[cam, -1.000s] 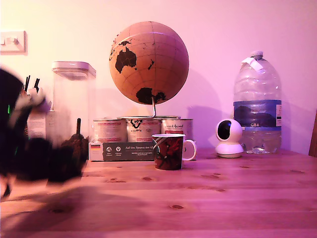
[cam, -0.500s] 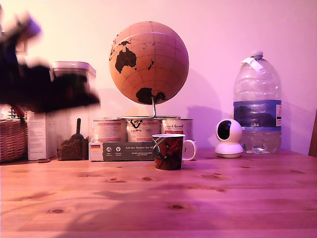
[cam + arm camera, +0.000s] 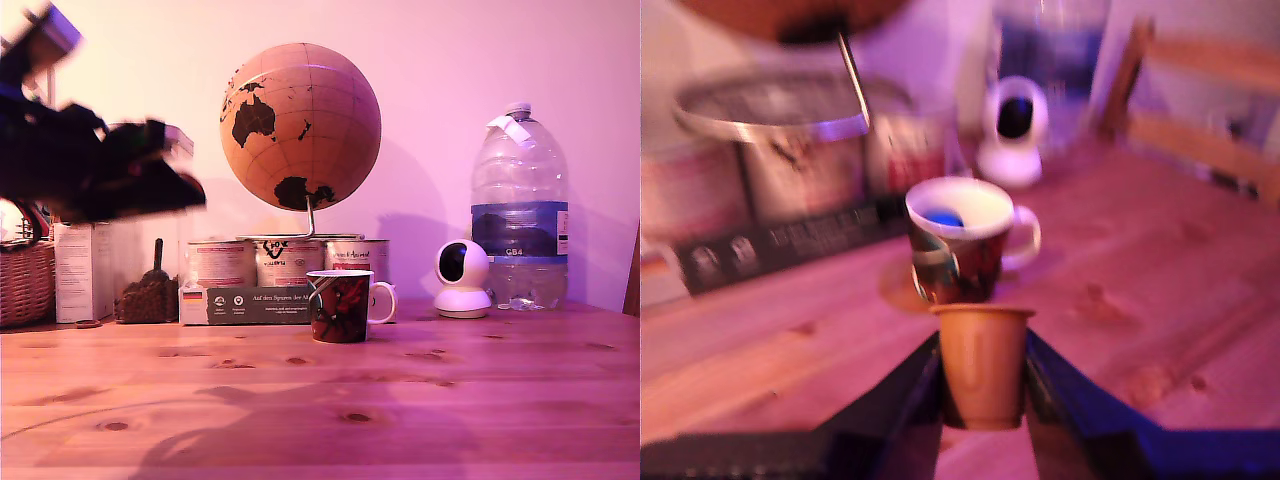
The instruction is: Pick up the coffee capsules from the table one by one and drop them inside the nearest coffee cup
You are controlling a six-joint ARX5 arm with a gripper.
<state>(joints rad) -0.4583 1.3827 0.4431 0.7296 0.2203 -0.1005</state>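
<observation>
The arm is a dark blur high at about ten o'clock in the exterior view, well above the tabletop (image 3: 420, 400). Through the wrist view the gripper (image 3: 982, 375) has its jaws pinching a brown coffee capsule (image 3: 981, 362), wide rim up, one jaw against each side. Just beyond it stands the coffee cup (image 3: 962, 245), upright on the wood, white handle towards the small white camera (image 3: 463, 279), something blue lying inside it. Behind the cup sit the silvery tins (image 3: 288, 262) under the cork globe (image 3: 301, 126), with a big water bottle (image 3: 519, 208) at three o'clock.
</observation>
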